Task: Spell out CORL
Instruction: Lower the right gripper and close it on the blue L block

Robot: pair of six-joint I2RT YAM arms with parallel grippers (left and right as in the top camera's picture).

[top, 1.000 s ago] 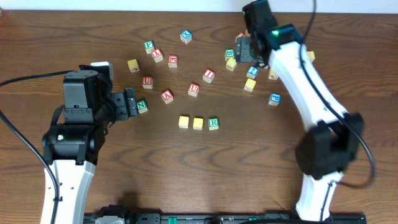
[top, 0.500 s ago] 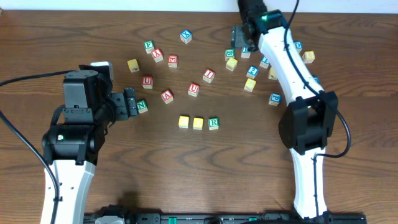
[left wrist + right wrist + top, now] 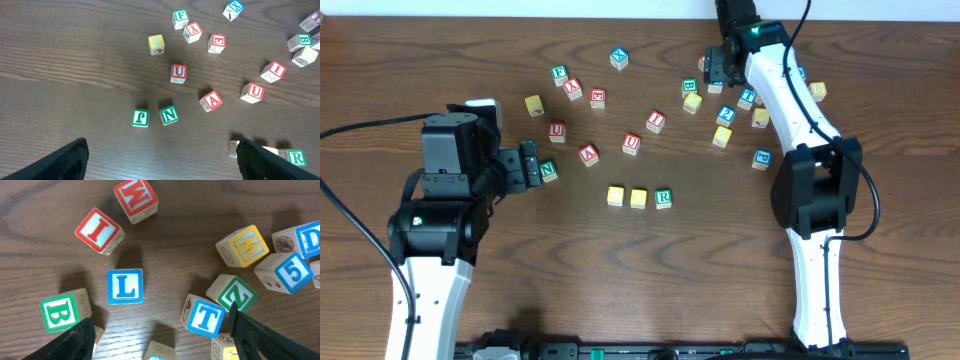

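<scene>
CORL cubes. Three of the four lined up near the middle of the table: from the overhead view, a yellow cube, a second yellow cube just beside it, then the R cube, green letter up. Too small on the yellow faces to read any letters. Same row, same spots as a second ago.

L cube. Lies flat among the loose cubes at the far right of the table, well apart from that row, blue letter up. Shows in the right wrist view just ahead of the right claw, touching no neighbour, with a red I cube up and to the left and a green B cube down and to the left. Cannot be picked out for certain from above.

Right claw. Gapes wide and grips nothing, fingers at either lower corner of its own view. Hangs over the far cluster, shifted a little to the right and slightly nearer than half a second ago. Against a full second ago, the right arm lower and bent less sharply, baring a blue cube once hidden under it.

Left claw. Also spread wide and empty, near a green N cube. Unmoved across all three moments.
</scene>
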